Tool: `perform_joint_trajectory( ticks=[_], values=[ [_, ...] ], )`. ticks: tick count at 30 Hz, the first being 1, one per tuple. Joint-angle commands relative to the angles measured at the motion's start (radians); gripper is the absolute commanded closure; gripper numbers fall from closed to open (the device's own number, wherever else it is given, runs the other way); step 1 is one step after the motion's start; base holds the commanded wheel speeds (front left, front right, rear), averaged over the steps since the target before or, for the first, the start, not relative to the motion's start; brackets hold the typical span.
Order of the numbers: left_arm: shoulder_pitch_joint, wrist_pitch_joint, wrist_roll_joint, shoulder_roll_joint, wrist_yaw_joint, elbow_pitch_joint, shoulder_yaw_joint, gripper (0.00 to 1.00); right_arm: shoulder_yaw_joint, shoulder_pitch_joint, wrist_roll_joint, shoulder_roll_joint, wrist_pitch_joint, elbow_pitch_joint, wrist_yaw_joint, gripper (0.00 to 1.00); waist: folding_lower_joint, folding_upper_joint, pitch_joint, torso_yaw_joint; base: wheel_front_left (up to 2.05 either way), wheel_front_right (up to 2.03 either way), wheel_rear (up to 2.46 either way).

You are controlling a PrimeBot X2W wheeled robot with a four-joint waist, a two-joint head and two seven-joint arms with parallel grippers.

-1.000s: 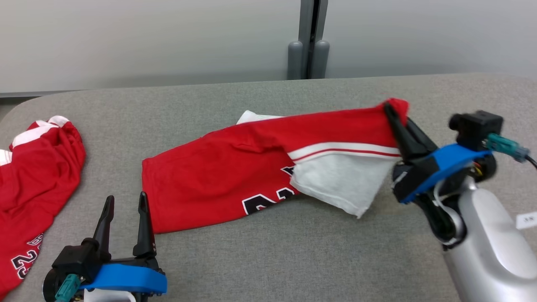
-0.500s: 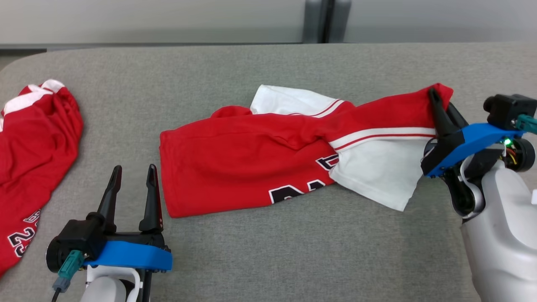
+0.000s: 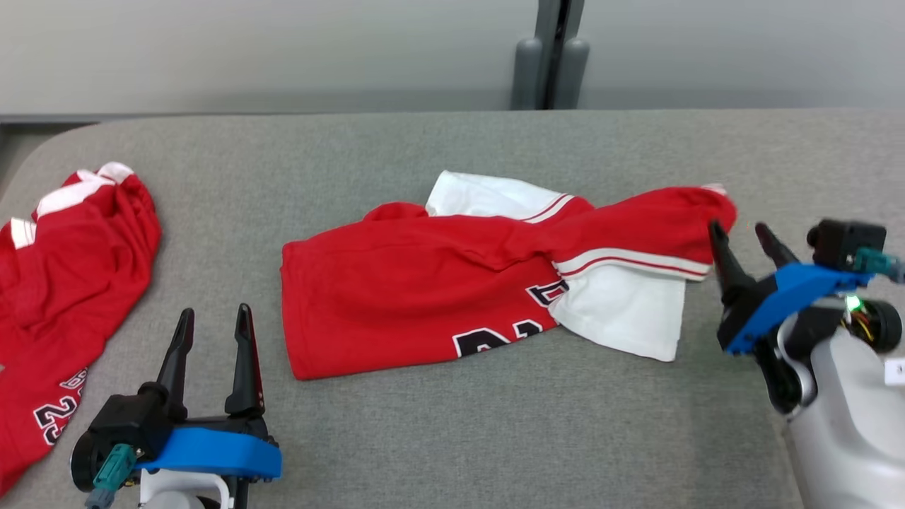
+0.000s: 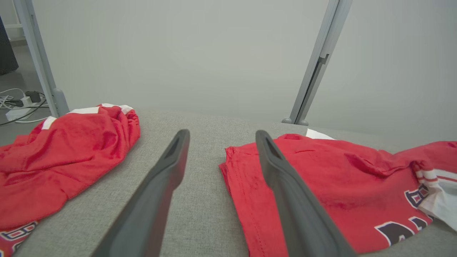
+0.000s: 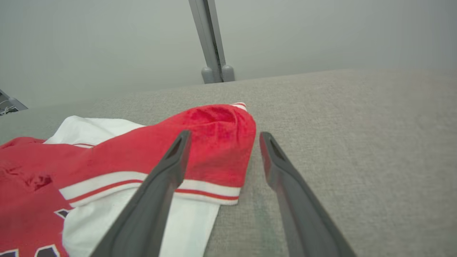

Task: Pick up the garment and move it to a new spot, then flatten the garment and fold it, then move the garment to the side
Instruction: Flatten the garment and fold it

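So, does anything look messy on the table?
The garment in the middle lies twisted and wrinkled, with a white part flipped out on its right. A second red jersey sits bunched at the left edge of the table.

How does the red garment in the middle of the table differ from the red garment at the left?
The middle garment lies stretched out, a large white panel showing; the left garment is bunched, mostly red. Both have white stripes and dark lettering.
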Motion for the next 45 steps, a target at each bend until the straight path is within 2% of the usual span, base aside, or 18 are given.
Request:
perform_joint_trajectory(
  ticks=[1, 10, 15, 19, 28, 29, 30, 34, 40, 45],
  values=[
    [0.014, -0.005, -0.001, -0.002, 0.006, -0.002, 0.007, 0.0, -0.012, 0.051, -0.019, -0.006, 0.015, -0.033, 0.0, 0.0, -0.0001, 0.0, -0.036, -0.03, 0.0, 0.0, 0.0],
    [0.043, -0.005, -0.004, -0.009, 0.009, -0.008, 0.014, 0.0, -0.005, 0.33, -0.079, 0.086, 0.167, -0.292, 0.0, 0.0, -0.0001, 0.0, -0.076, -0.053, 0.0, 0.0, 0.0],
    [0.024, -0.005, -0.001, -0.01, 0.003, -0.011, 0.006, 0.0, 0.006, 0.362, -0.121, 0.11, 0.215, -0.352, 0.0, 0.0, -0.0001, 0.0, -0.053, -0.041, 0.0, 0.0, 0.0],
    [0.008, -0.005, 0.003, -0.007, -0.002, -0.013, 0.001, 0.0, -0.003, 0.31, -0.173, 0.113, 0.233, -0.31, 0.0, 0.0, -0.0001, 0.0, -0.025, -0.018, 0.0, 0.0, 0.0],
    [-0.011, -0.005, 0.01, -0.013, 0.001, -0.021, -0.001, 0.0, -0.021, 0.189, -0.231, 0.113, 0.242, -0.093, 0.0, 0.0, -0.0001, 0.0, 0.033, 0.023, 0.0, 0.0, 0.0],
    [-0.012, -0.005, 0.008, -0.011, 0.001, -0.021, 0.002, 0.0, -0.016, 0.182, -0.238, 0.113, 0.241, -0.074, 0.0, 0.38, -0.0001, 0.0, 0.035, 0.024, 0.0, 0.0, 0.0],
    [-0.013, -0.005, 0.007, -0.011, 0.0, -0.02, 0.004, 0.0, -0.01, 0.177, -0.237, 0.114, 0.236, -0.062, 0.0, 1.0, -0.0001, 0.0, 0.037, 0.023, 0.0, 0.0, 0.0],
    [-0.01, -0.005, 0.003, -0.011, 0.001, -0.014, 0.008, 0.0, 0.01, 0.175, -0.219, 0.114, 0.201, -0.055, 0.0, 1.0, -0.0001, 0.0, 0.028, 0.01, 0.0, 0.0, 0.0],
    [0.014, -0.005, 0.002, -0.015, 0.005, -0.008, 0.023, 0.0, -0.033, 0.242, -0.219, 0.111, 0.188, -0.157, 0.0, 1.0, -0.0001, 0.0, -0.015, -0.025, 0.0, 0.0, 0.0],
    [0.039, -0.005, -0.005, -0.015, 0.007, -0.008, 0.037, 0.0, -0.128, 0.372, -0.247, 0.112, 0.25, -0.341, 0.0, 1.0, -0.0001, 0.0, -0.057, -0.066, 0.0, 0.0, 0.0]
  ],
)
